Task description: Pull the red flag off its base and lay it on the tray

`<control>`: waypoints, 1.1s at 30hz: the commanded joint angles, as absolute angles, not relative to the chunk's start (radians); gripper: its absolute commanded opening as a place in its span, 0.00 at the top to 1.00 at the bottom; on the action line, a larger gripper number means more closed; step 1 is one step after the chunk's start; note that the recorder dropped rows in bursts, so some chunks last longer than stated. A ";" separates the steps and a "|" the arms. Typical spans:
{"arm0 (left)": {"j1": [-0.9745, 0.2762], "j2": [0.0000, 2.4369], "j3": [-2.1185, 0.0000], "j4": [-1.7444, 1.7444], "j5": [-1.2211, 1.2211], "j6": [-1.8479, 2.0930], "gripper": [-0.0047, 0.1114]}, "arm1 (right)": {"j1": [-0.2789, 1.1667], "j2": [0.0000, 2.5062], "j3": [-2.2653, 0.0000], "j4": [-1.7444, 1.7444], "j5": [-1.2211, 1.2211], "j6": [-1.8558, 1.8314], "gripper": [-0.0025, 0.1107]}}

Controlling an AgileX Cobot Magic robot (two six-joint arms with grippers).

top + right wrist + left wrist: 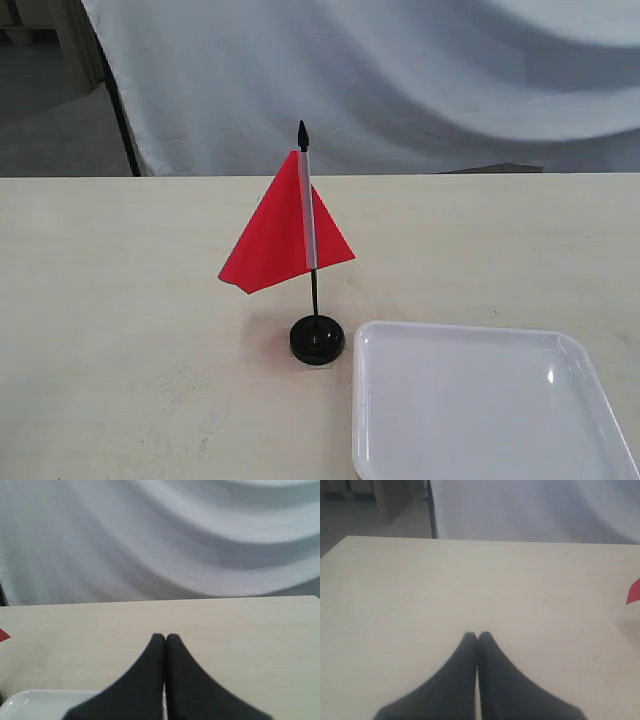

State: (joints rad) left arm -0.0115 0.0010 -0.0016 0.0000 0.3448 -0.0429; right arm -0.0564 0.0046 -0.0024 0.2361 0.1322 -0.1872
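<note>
The red flag (pixel 280 235) stands upright on its thin black pole, plugged into the round black base (pixel 317 340) near the table's middle. Just right of the base lies the white tray (pixel 480 410), reaching to the front right corner. Neither gripper shows in the exterior view. My left gripper (pixel 477 636) is shut with nothing in it, above bare table; a red corner of the flag (pixel 634 592) peeks in at that view's edge. The right gripper (pixel 165 637) is also shut and empty, above the tray's rim (pixel 35 700), with a sliver of the flag (pixel 3 635) visible.
A light wooden table (pixel 120 300) carries everything. Behind its far edge hangs a white cloth backdrop (pixel 400 80), with a dark stand leg (pixel 122 120) at the left.
</note>
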 commanded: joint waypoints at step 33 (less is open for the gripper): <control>-0.018 0.000 0.000 0.000 0.342 -0.042 0.96 | -0.039 0.000 0.000 0.087 -0.641 0.653 0.98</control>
State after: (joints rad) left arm -0.0115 0.0010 -0.0016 0.0000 0.3448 -0.0429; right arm -0.0410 0.0046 -0.0024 0.1509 -0.6249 0.6140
